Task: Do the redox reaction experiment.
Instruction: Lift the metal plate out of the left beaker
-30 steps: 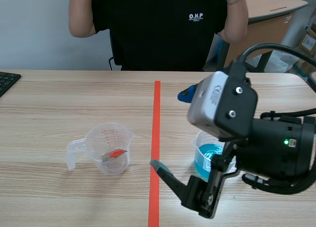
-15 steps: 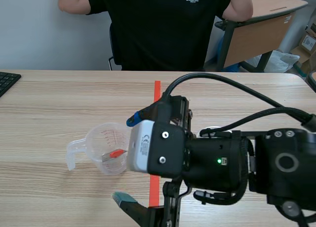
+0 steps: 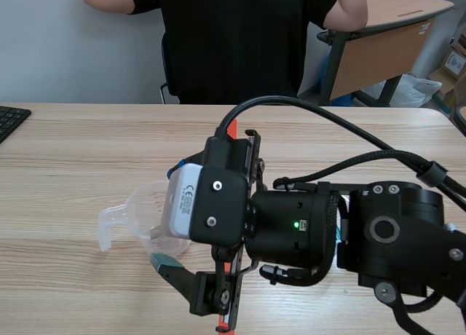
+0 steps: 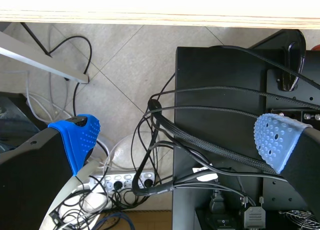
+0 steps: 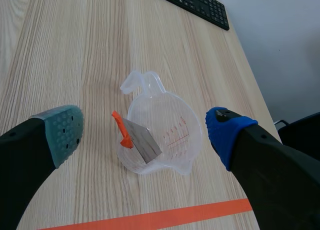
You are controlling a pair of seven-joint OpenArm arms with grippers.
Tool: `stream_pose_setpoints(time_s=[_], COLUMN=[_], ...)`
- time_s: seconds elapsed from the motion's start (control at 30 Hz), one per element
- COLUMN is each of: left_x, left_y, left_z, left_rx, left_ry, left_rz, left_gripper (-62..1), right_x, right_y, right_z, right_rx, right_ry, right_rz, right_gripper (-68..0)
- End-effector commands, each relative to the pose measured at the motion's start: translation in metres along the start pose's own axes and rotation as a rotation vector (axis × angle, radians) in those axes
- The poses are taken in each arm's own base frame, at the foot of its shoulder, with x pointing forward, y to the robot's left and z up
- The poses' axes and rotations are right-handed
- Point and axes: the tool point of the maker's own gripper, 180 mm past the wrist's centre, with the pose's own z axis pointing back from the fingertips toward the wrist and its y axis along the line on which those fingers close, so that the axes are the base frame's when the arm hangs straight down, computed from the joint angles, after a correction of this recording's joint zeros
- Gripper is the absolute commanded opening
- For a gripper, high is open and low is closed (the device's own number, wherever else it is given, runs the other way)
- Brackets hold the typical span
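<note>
This looks like an office-style lab room: a pale wood-grain table (image 3: 73,153) with a black keyboard (image 3: 11,120) at its edge, and a second desk (image 3: 397,11) and cardboard boxes (image 3: 457,58) behind a seated person (image 3: 233,36), against a plain white wall (image 3: 44,51). Under the table, a power strip (image 4: 125,181) and tangled cables (image 4: 150,135) lie on a tiled floor (image 4: 125,55).

bare table (image 5: 60,65) beside cup (image 5: 172,132), keyboard (image 5: 192,7) well apart

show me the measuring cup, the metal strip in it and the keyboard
measuring cup (image 5: 176,132), right wrist view, inner wall by the red marks
metal strip (image 5: 144,144), right wrist view, its grey face
keyboard (image 5: 195,7), right wrist view, its keys
</note>
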Motion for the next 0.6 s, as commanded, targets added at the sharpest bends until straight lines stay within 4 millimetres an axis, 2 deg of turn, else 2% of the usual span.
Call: stream_pose_setpoints(time_s=[0.0,0.23,0.57], left_x=[0.002,0.002,0.002], left_y=[-0.003,-0.004,-0.008], left_z=[0.002,0.002,0.002], left_rx=[-0.007,-0.008,-0.035], left_ry=[-0.011,-0.011,-0.010], left_rz=[0.003,0.003,0.001], left_gripper=[1.4,1.4,0.9], right_x=[0.007,0.008,0.008], right_y=[-0.013,-0.024,-0.027], right_z=[0.002,0.002,0.003], right_rx=[-0.020,-0.075,-0.090], right_ry=[-0.024,-0.025,-0.025], right_rz=[0.031,0.050,0.054], right_gripper=[-21.8,-30.5,-53.5])
